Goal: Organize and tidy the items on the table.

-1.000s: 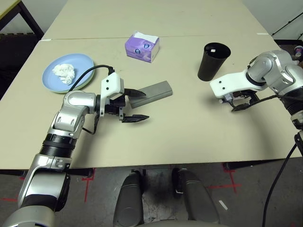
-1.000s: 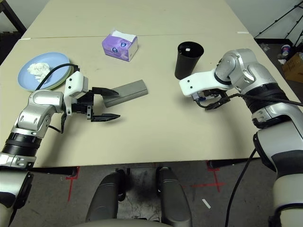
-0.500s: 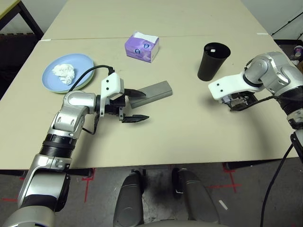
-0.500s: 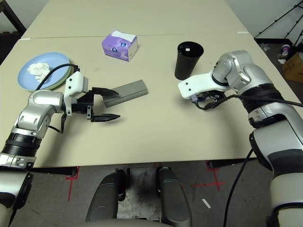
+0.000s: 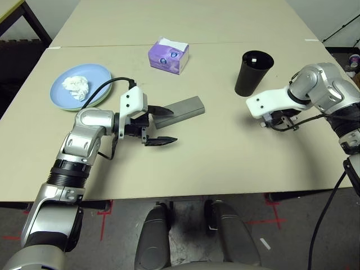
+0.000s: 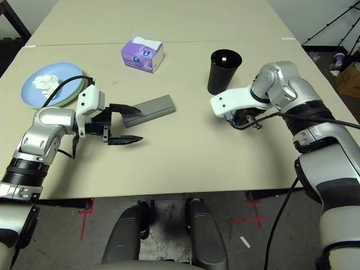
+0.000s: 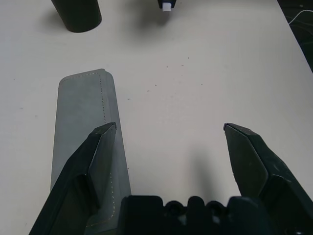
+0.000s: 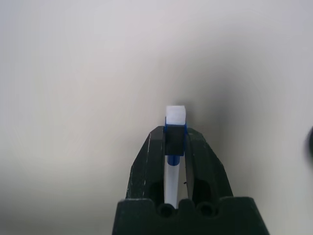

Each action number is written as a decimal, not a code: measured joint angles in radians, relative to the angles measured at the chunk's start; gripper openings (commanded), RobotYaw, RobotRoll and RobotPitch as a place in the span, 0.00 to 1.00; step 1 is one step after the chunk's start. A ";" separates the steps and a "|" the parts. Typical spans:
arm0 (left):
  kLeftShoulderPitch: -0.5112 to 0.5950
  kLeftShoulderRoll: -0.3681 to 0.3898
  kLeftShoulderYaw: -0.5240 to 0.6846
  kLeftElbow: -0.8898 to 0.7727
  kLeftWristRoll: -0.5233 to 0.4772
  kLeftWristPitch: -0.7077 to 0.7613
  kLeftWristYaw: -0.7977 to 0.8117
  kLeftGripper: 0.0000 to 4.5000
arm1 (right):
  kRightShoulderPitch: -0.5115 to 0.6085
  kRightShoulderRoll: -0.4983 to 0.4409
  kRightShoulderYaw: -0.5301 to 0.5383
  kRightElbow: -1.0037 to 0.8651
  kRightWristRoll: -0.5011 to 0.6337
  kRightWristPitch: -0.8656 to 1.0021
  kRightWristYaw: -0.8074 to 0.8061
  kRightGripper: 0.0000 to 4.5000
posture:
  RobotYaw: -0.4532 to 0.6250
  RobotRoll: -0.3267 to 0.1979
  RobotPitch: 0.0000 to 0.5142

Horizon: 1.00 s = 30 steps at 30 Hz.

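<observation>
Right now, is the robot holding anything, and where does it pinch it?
The right gripper pinches a thin white pen near its blue-banded end. The left gripper holds nothing.

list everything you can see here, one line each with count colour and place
table: 1, light beige, under everything
plate: light blue on top with a pale green edge showing beneath, far left of the table
crumpled tissue: 1, white, on the light blue plate
tissue box: 1, purple, far side of the table near the middle
glasses case: 1, grey, oblong, lying flat at centre left, beside the left gripper
cup: 1, black, upright, right of centre
pen: 1, white with blue band, clamped between the right gripper's fingers
left gripper: black fingers, open, one finger over the end of the glasses case
right gripper: black fingers, shut on the pen, just in front of the cup
</observation>
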 measured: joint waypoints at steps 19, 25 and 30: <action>0.000 -0.001 0.000 0.003 0.000 -0.008 0.000 1.00 | -0.055 0.278 -0.577 -0.114 0.391 0.377 -0.666 0.09 | 0.38 0.62 0.35; 0.000 -0.001 0.000 0.003 0.000 -0.008 0.000 1.00 | -0.044 0.285 -0.684 -0.114 0.428 0.275 -0.869 0.09 | 0.37 0.62 0.35; 0.000 0.000 0.000 0.003 0.000 -0.008 0.000 1.00 | 0.005 0.284 -0.700 -0.117 0.431 0.195 -0.976 0.09 | 0.37 0.62 0.35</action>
